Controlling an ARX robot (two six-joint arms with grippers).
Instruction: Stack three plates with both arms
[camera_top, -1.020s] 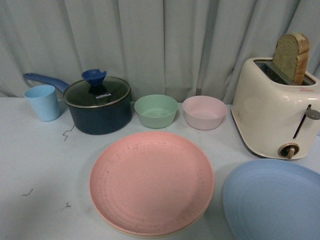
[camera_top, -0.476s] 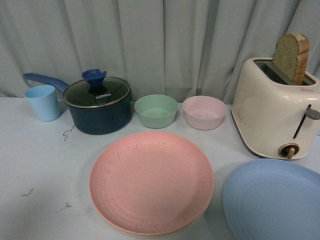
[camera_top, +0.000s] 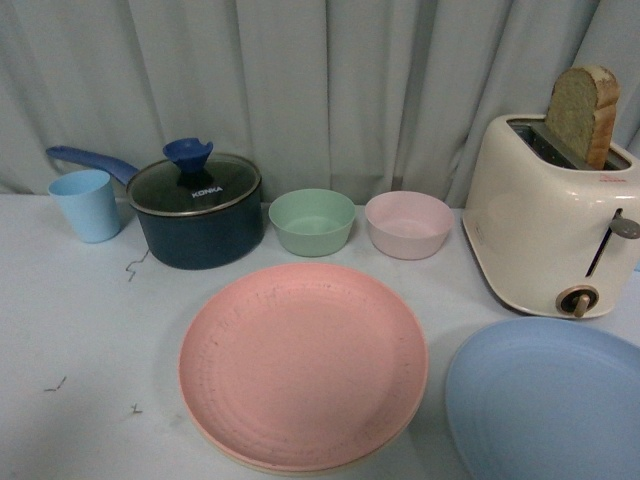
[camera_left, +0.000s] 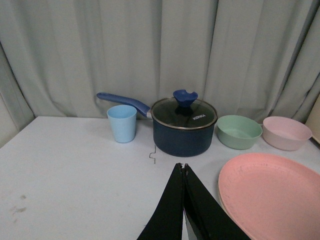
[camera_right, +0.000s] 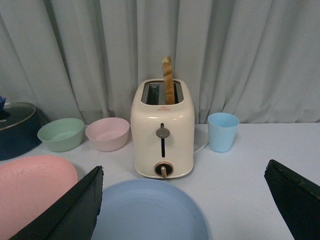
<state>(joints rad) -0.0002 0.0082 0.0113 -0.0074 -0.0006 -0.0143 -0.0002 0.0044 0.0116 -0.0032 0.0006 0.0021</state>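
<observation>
Front view, we are seeing blue plate lying flat before the toaster, pink plate left of it resting on cream plate; in the wrist views, left gripper pressed together beside pink plate, right gripper spread wide facing blue plate.

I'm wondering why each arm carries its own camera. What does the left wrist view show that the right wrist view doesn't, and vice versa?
Only the left wrist view: the left gripper, shut, and a light blue cup by the handle of the dark blue saucepan. Only the right wrist view: the toaster holding a bread slice, the light blue plate, a second blue cup, and the open right gripper. Both: the pink plate, green bowl, pink bowl and that saucepan, though just its edge in the right wrist view.
</observation>
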